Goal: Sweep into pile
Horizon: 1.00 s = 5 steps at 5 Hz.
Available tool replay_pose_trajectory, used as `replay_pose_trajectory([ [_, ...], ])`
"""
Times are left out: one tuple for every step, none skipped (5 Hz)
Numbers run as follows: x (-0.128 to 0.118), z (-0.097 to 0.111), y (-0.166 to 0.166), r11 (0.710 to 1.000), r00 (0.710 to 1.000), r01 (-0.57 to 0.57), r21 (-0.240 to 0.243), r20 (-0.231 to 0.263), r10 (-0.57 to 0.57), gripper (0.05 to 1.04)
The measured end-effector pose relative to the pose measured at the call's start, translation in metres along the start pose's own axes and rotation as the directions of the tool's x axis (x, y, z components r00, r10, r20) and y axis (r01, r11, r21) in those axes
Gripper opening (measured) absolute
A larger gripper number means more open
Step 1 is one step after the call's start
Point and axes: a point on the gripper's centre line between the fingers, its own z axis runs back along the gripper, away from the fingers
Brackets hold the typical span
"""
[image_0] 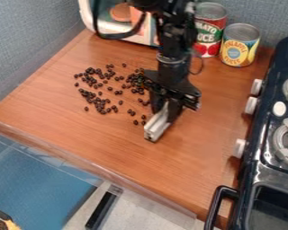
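Note:
The black gripper (166, 108) hangs down over the middle of the wooden counter, shut on a whitish-grey bar-shaped sweeping tool (157, 126). The tool's near end is low, at or close to the counter surface. Dark brown beans (100, 104) lie scattered to the left of the gripper, in loose clusters with single ones between them. A denser group of beans (135, 81) sits right beside the gripper's left side, and several more lie just left of the tool. The arm and gripper may hide some beans behind them.
Two cans, a red one (209, 31) and a yellow one (240, 47), stand at the back right. A white toy microwave stands at the back left. The black toy stove (260, 157) borders the right side, its white knobs facing the counter (188, 157).

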Motion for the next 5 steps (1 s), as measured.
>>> replay_pose_trajectory([
  [-0.006, 0.000, 0.014, 1.000, 1.000, -0.018, -0.001, -0.018, 0.018, 0.359],
  [-0.011, 0.001, 0.028, 0.999, 0.998, -0.049, -0.017, -0.027, 0.048, 0.359],
  [-0.018, 0.002, 0.045, 0.995, 0.994, -0.098, -0.031, -0.047, 0.096, 0.359],
  [-0.023, 0.011, 0.057, 0.990, 0.990, -0.140, -0.033, -0.036, 0.138, 0.359],
  [-0.026, 0.012, 0.073, 0.981, 0.981, -0.193, -0.028, -0.025, 0.192, 0.359],
])
